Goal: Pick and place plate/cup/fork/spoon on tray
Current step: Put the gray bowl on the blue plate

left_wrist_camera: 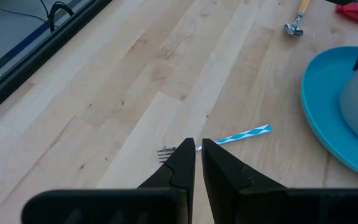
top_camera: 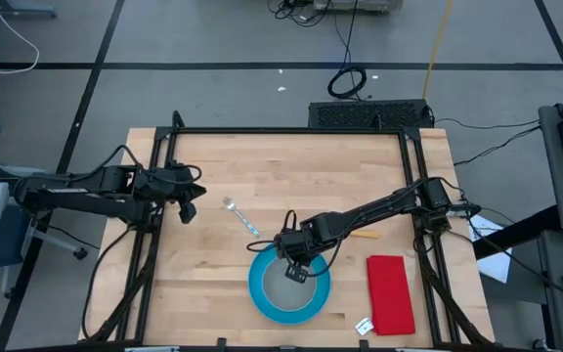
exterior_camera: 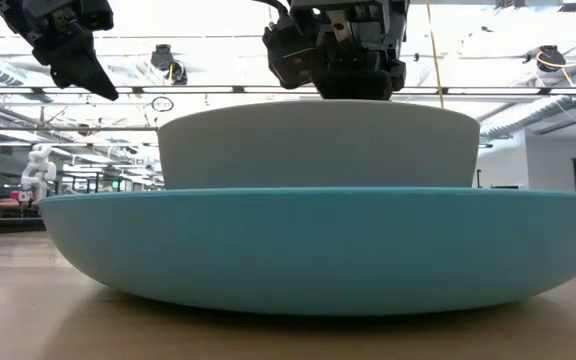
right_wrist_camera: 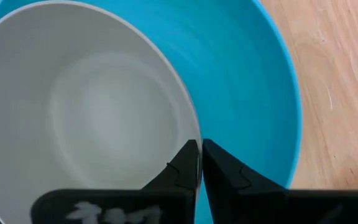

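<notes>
The blue plate [top_camera: 262,298] lies on the wooden table near its front edge, and the pale-grey cup [top_camera: 283,286] stands in it; both fill the low view, plate [exterior_camera: 318,250] and cup [exterior_camera: 318,145]. My right gripper [top_camera: 296,266] is shut at the cup's far rim. The fork [top_camera: 242,217], with a blue-and-white patterned handle, lies flat left of the table's middle. The spoon [top_camera: 362,233] lies flat to the right, partly under my right arm. My left gripper [top_camera: 186,207] is shut and empty above the table, left of the fork. My right gripper pinches the cup's rim [right_wrist_camera: 193,127] on its far side, one finger inside the cup and one outside over the plate. The fingers come from above, pointing down. The cup stands upright with its base in the plate.
A red rectangular cloth [top_camera: 391,293] lies at the front right, with a small white object [top_camera: 364,326] by its near corner. A black frame [top_camera: 164,166] runs around the table. Bare wood lies across the far half and front left.
</notes>
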Controlling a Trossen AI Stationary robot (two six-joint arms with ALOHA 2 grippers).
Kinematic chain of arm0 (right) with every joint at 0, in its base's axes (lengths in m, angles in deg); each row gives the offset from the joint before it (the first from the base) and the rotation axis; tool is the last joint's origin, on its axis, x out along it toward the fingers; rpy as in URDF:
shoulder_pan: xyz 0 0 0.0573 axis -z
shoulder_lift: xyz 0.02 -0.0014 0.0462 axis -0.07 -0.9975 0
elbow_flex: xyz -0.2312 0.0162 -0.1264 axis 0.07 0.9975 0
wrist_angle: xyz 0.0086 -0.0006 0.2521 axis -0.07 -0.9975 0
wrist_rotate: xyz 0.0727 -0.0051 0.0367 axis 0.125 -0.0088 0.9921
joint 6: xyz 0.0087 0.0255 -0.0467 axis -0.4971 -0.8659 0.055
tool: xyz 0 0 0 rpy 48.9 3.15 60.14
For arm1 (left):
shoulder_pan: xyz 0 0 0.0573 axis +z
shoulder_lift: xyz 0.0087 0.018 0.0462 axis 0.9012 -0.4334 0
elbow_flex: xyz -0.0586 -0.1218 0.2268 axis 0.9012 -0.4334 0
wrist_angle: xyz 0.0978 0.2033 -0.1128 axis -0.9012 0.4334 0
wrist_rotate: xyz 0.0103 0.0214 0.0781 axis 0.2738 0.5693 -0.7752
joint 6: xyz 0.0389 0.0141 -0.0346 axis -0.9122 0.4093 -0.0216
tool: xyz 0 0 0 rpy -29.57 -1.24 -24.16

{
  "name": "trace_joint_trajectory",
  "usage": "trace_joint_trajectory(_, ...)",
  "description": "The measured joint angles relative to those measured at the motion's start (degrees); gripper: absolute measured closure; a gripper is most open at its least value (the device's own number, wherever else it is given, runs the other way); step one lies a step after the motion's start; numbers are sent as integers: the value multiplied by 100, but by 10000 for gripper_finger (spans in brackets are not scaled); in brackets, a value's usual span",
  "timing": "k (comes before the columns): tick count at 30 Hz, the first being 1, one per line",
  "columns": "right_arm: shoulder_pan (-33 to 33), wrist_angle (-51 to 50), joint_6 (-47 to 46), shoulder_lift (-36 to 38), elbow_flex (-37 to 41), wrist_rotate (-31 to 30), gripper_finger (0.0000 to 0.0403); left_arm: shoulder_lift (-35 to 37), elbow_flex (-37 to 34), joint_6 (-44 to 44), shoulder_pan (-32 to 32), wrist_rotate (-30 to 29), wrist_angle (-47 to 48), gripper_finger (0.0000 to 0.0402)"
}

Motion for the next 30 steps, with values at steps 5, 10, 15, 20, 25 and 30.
trace_joint_trajectory(5,0,-1,71,0,0,2,384,0,0,-2,-1,0,0,371)
trace_joint_trajectory(10,27,-1,56,0,0,4,350,-1,0,-2,-1,0,0,371)
trace_joint_trajectory(15,92,-1,25,0,0,3,313,-2,0,-2,0,11,0,371)
trace_joint_trajectory(20,109,0,55,0,0,2,291,0,0,-28,1,22,0,371)
trace_joint_trajectory(25,109,185,58,0,0,26,282,0,0,-28,0,24,0,371)
trace_joint_trajectory(30,109,317,7,4,0,582,282,0,0,-28,1,26,0,371)
